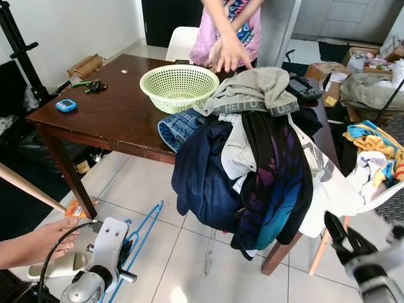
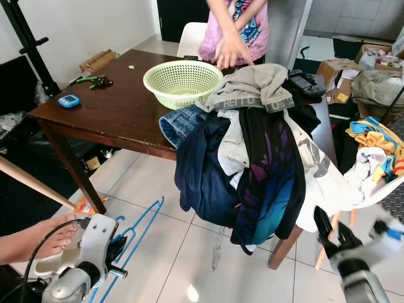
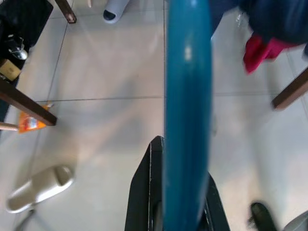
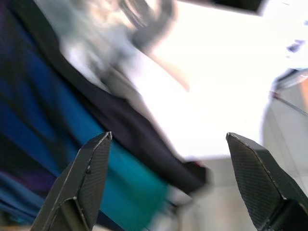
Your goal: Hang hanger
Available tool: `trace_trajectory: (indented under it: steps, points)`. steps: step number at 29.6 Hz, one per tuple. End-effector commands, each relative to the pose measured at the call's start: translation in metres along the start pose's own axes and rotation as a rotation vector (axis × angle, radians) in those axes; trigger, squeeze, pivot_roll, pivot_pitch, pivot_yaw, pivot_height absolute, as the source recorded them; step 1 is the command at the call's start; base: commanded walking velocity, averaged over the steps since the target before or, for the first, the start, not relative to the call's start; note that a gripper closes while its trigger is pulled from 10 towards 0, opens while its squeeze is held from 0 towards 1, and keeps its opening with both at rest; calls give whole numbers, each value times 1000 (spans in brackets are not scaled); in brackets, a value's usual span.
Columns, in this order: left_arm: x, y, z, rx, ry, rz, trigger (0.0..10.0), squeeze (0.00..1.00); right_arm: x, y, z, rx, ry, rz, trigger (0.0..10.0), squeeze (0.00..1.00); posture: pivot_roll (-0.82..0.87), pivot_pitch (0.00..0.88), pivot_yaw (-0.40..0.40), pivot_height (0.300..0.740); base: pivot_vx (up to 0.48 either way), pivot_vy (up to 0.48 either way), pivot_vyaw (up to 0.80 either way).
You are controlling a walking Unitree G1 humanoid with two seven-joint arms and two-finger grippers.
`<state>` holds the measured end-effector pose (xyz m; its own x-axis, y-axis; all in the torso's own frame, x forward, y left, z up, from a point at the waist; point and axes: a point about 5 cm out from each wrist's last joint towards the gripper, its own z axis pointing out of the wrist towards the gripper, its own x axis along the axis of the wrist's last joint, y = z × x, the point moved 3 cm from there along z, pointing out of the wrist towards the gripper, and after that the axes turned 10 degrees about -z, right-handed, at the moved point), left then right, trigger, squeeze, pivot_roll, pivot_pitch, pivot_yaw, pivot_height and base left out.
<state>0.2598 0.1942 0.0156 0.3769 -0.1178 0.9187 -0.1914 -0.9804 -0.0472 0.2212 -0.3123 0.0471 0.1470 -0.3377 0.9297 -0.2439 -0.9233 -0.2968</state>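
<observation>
A blue plastic hanger (image 1: 142, 228) hangs low over the tiled floor at the lower left. My left gripper (image 3: 183, 161) is shut on it, and the hanger's bar (image 3: 187, 96) runs out between the black fingers (image 3: 144, 192) in the left wrist view. The left arm (image 1: 104, 252) is low beside the table leg. At the lower right, my right gripper (image 4: 168, 137) stands open with nothing between its fingers. Its black fingers (image 1: 338, 235) point toward the clothes pile (image 1: 252, 170).
A person's foot (image 1: 38, 243) reaches in from the left, close to my left arm. Another person (image 1: 230, 38) stands behind the dark wooden table (image 1: 107, 113), which holds a green basket (image 1: 179, 85). A wooden rod (image 1: 25, 186) and a slipper (image 1: 57, 265) are at the left.
</observation>
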Motion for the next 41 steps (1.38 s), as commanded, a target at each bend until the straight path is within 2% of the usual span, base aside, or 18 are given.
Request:
trace_trajectory:
  steps: [1,2,4,5,7,13,15,16,18,20,21,22,23,24,32,41]
  points:
    - [-12,-7,-2,13,-43,55,10000,0,-28,8,-10,-51,-111,-54,10000,0,40,87,-34,740,0,0,0]
    - [-18,-7,-2,13,-62,47,10000,0,-45,8,-19,-47,-167,-88,10000,0,30,84,-44,740,0,0,0]
    - [-24,-6,-2,10,-76,26,10000,0,-61,7,-28,-34,-209,-113,10000,0,30,84,-44,740,0,0,0]
    - [-35,1,-2,-7,-113,9,10000,0,-79,5,-36,-32,-253,-103,10000,0,28,76,-55,740,0,0,0]
    - [-47,7,-3,-23,-146,-35,10000,0,-94,3,-45,-37,-270,-72,10000,0,37,67,-58,740,0,0,0]
    - [-50,6,-2,-23,-144,-88,10000,0,-94,3,-45,-44,-238,-47,10000,0,31,54,-51,740,0,0,0]
    - [-56,11,-4,-58,-164,-101,10000,0,-96,4,-46,-44,-239,-44,10000,0,32,46,-48,740,0,0,0]
    - [-57,13,-5,-87,-159,-142,10000,0,-97,4,-46,-33,-244,-50,10000,0,26,39,-42,740,0,0,0]
    - [-58,15,-6,-106,-152,-170,10000,0,-98,4,-46,-25,-247,-56,10000,0,26,39,-42,740,0,0,0]
    - [-58,15,-6,-106,-152,-170,10000,0,-98,4,-46,-25,-247,-56,10000,0,26,39,-42,740,0,0,0]
    - [-58,12,-7,-130,-133,-326,10000,0,-100,4,-46,-24,-252,-63,10000,0,18,39,-33,740,0,0,0]
    - [-57,10,-8,-152,-112,-432,10000,0,-103,5,-46,-26,-256,-68,10000,0,16,41,-24,740,0,0,0]
    - [-57,10,-8,-152,-112,-432,10000,0,-103,5,-46,-26,-256,-68,10000,0,16,41,-24,740,0,0,0]
    - [-56,10,-9,-167,-98,-473,10000,0,-104,6,-46,-30,-258,-70,10000,0,14,45,-20,740,0,0,0]
    - [-54,12,-9,-157,-76,-480,10000,0,-105,12,-48,-37,-254,-74,10000,0,26,65,-24,740,0,0,0]
    - [-53,5,-12,-169,-60,-495,10000,0,-107,10,-50,-27,-247,-67,10000,0,37,92,-23,740,0,0,0]
